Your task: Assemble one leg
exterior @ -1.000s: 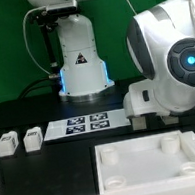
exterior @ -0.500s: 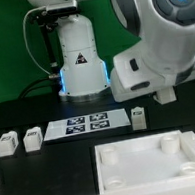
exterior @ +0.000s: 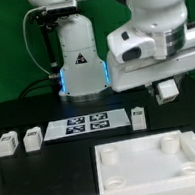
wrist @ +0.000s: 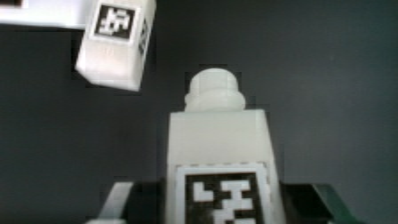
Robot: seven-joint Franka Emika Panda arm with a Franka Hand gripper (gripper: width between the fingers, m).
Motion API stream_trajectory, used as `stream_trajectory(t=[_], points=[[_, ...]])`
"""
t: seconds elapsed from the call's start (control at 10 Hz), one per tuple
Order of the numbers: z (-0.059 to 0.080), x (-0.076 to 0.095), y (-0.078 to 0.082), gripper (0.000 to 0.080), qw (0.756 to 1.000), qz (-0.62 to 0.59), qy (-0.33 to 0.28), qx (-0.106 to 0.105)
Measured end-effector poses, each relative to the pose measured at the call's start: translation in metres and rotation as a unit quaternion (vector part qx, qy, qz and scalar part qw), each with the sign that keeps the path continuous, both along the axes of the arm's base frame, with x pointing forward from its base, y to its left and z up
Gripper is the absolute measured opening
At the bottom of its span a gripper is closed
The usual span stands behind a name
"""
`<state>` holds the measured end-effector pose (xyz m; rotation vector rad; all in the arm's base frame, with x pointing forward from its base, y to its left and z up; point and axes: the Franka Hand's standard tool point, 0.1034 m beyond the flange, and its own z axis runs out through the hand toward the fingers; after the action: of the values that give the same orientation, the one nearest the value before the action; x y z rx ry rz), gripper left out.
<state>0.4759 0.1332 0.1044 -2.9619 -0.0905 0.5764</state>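
My gripper (exterior: 166, 91) hangs in the air at the exterior view's right, shut on a leg (exterior: 167, 89), a small white block with a black-and-white marker. In the wrist view this leg (wrist: 221, 140) sits between my gripper's (wrist: 222, 208) fingers (wrist: 121, 200), marker facing the camera and its rounded peg end pointing away. Another leg (exterior: 138, 117) lies on the table below and to the left of the gripper. A leg (wrist: 114, 40) also shows on the dark table in the wrist view. Two more legs (exterior: 6, 145) (exterior: 32, 140) lie at the left.
The large white square panel (exterior: 138, 178) with round corner sockets lies at the front right. The marker board (exterior: 86, 123) lies in front of the robot base (exterior: 80, 63). The arm's white body (exterior: 156, 26) fills the upper right.
The arm has risen and swung up out of the foreground, carrying the leg in its gripper. The lying leg beside the marker board has come into view.
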Motion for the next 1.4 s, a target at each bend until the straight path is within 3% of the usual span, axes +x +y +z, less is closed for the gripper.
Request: stream_trajectory(t=[0.1,0.3,0.4,0.6,0.7,0.8,0.9,1.0,1.1,1.2,1.3,1.4], points=[[0.023,0.027,-0.011,0.0288,0.999,0.003,-0.048,0.007],[0.056,0.060,-0.020,0.0288,0.990,0.000,-0.141,0.011],[0.069,0.062,-0.021,0.0288,0.981,-0.007,-0.193,0.009],[0.061,0.059,-0.024,0.0288,0.961,-0.015,-0.275,0.006],[0.064,0.065,-0.025,0.0288,0.937,-0.021,-0.348,0.007],[0.062,0.064,-0.025,0.0288,0.924,-0.021,-0.383,0.007],[0.048,0.068,-0.021,0.0288,0.900,-0.014,-0.435,0.010],[0.043,0.088,-0.021,0.0288,0.890,0.001,-0.455,0.009],[0.059,0.117,-0.018,0.0288,0.872,-0.003,-0.489,0.012],[0.063,0.128,-0.009,0.0288,0.867,-0.006,-0.498,0.017],[0.061,0.128,-0.002,0.0288,0.876,-0.004,-0.482,0.020],[0.062,0.128,-0.006,0.0288,0.874,-0.005,-0.486,0.018]])
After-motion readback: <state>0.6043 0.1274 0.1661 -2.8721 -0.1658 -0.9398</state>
